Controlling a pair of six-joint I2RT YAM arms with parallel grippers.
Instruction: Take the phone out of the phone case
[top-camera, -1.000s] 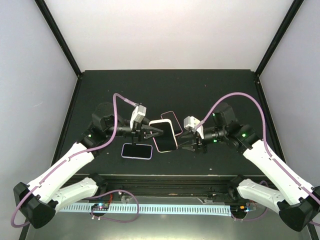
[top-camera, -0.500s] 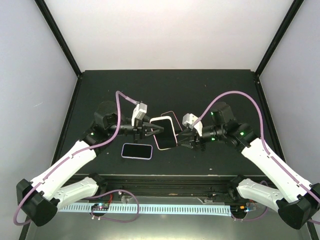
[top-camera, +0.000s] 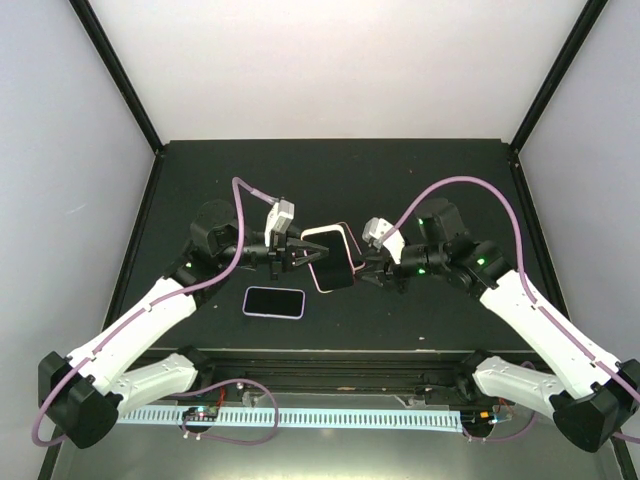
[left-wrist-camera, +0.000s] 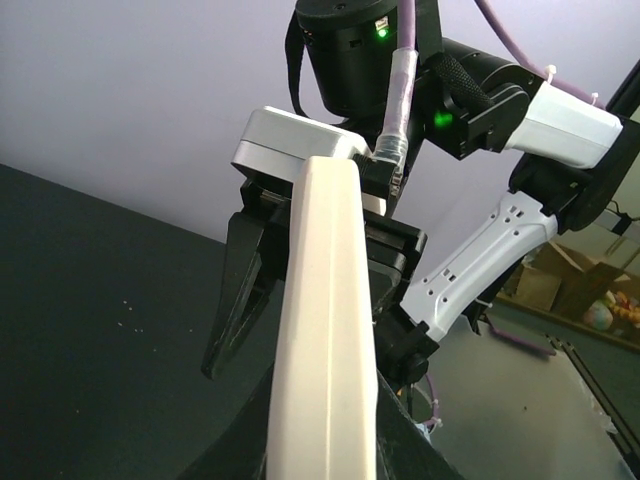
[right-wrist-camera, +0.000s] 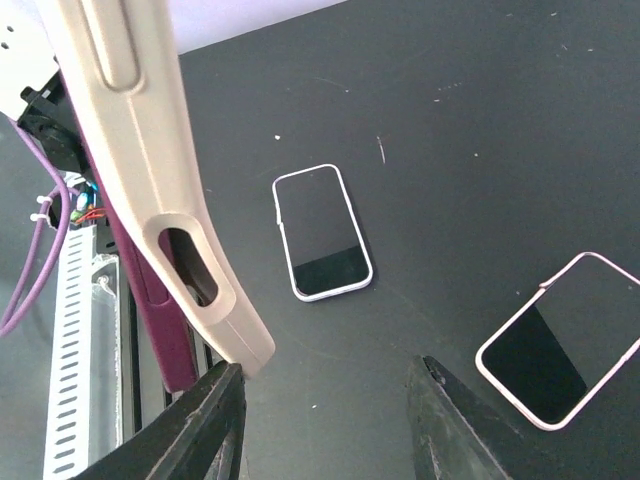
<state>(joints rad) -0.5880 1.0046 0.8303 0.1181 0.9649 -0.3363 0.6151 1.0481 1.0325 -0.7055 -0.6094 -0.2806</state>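
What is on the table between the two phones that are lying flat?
Nothing. In the right wrist view the black table is bare between the white-rimmed phone and the pink-rimmed phone.

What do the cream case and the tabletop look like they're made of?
Cream case: probably silicone or soft plastic, matte; rounded moulded edges, no glare. Tabletop: dark matte surface, perhaps a rubber or felt mat; dust specks show, no reflections.

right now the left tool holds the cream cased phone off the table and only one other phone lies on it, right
No: two lie on the table, a white-edged phone and a pink-edged phone, per the right wrist view. The left tool does hold the cream cased phone.
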